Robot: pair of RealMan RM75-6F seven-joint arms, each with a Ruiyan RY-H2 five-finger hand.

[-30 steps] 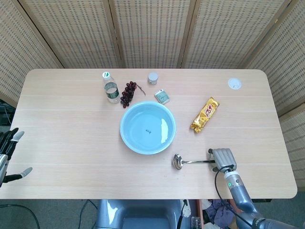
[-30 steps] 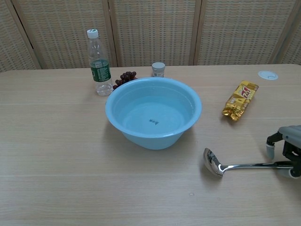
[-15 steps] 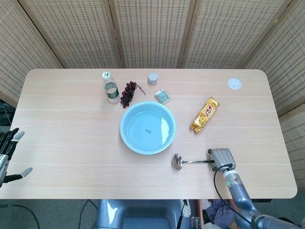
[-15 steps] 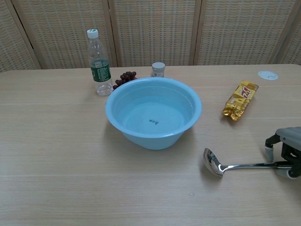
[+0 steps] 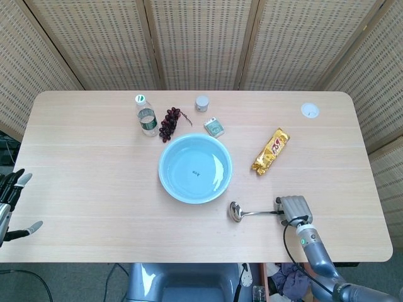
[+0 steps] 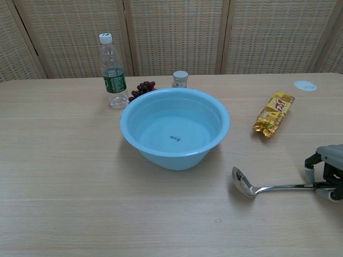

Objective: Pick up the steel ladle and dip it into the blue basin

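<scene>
The steel ladle (image 5: 236, 212) (image 6: 244, 183) lies on the table, its bowl a little in front and to the right of the blue basin (image 5: 165, 179) (image 6: 161, 155). Its handle runs right, into my right hand (image 5: 295, 207) (image 6: 328, 170). That hand sits near the table's front right edge, its fingers curled around the handle's end. In the chest view the ladle's bowl is tipped slightly on its side. The basin is upright at mid-table. My left hand (image 5: 9, 204) hangs off the table's left edge, fingers apart, holding nothing.
Behind the basin stand a water bottle (image 5: 146, 116) (image 6: 112, 75), dark grapes (image 5: 170, 123) (image 6: 140, 88), a small jar (image 5: 201, 103) (image 6: 180, 78) and a small green packet (image 5: 215, 128). A gold snack bag (image 5: 271, 151) (image 6: 274, 113) lies to its right, a white lid (image 5: 309, 111) (image 6: 305, 85) at the far right.
My right hand has shifted slightly right with the handle, and the ladle's bowl has rolled a little. The left hand has stayed still.
</scene>
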